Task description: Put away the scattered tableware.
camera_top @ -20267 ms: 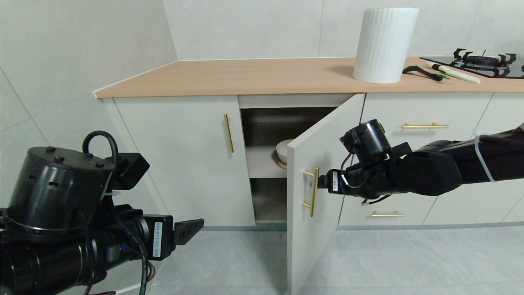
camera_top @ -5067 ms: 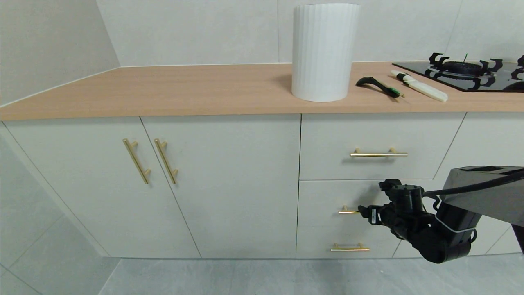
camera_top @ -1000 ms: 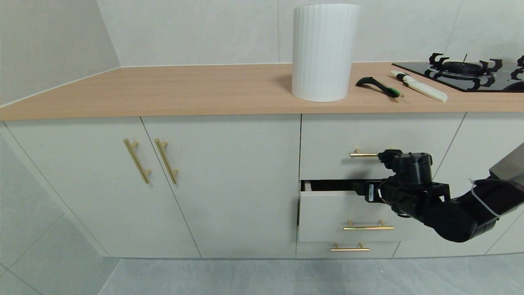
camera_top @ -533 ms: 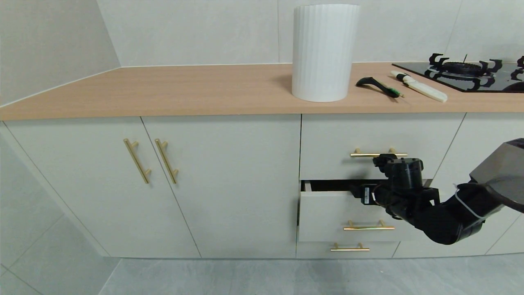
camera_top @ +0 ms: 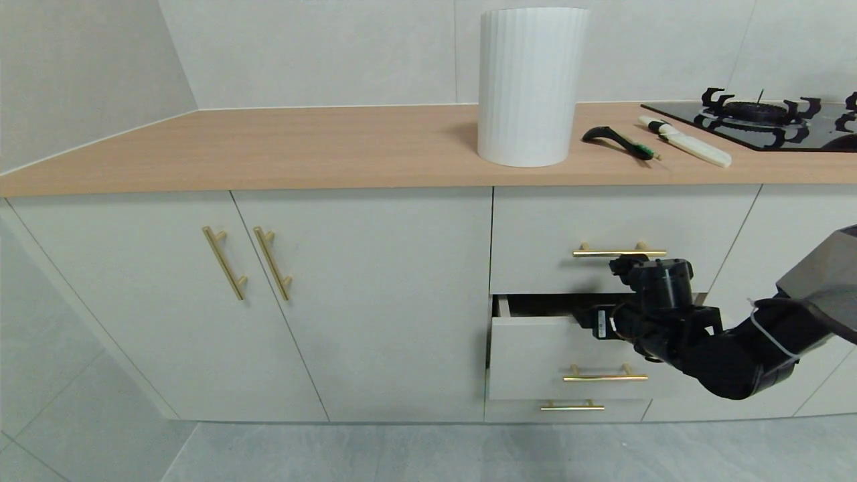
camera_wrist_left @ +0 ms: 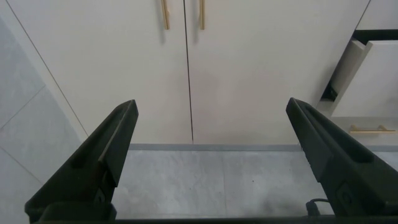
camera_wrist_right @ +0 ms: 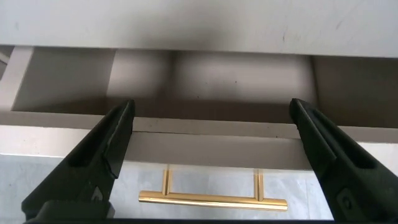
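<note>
On the wooden counter lie a black-handled utensil (camera_top: 619,142) and a white knife-like tool (camera_top: 683,140), to the right of a tall white ribbed cylinder (camera_top: 529,87). Below them the middle drawer (camera_top: 535,348) stands partly pulled out, its inside (camera_wrist_right: 211,81) dark with no contents showing. My right gripper (camera_top: 581,316) (camera_wrist_right: 211,109) is open at the top edge of the drawer front, above the gold handle (camera_wrist_right: 211,199). My left gripper (camera_wrist_left: 211,106) is open, low near the floor, facing the two shut cabinet doors (camera_wrist_left: 186,62).
A gas hob (camera_top: 756,114) sits at the counter's far right. The top drawer (camera_top: 616,234) and bottom drawer handle (camera_top: 572,405) are shut flush. Grey tiled floor (camera_top: 335,455) lies before the cabinets, and the left half of the counter (camera_top: 268,147) is bare.
Over the last second the middle drawer has slid out a little further. My right gripper has stayed at its top edge, shifting slightly down.
</note>
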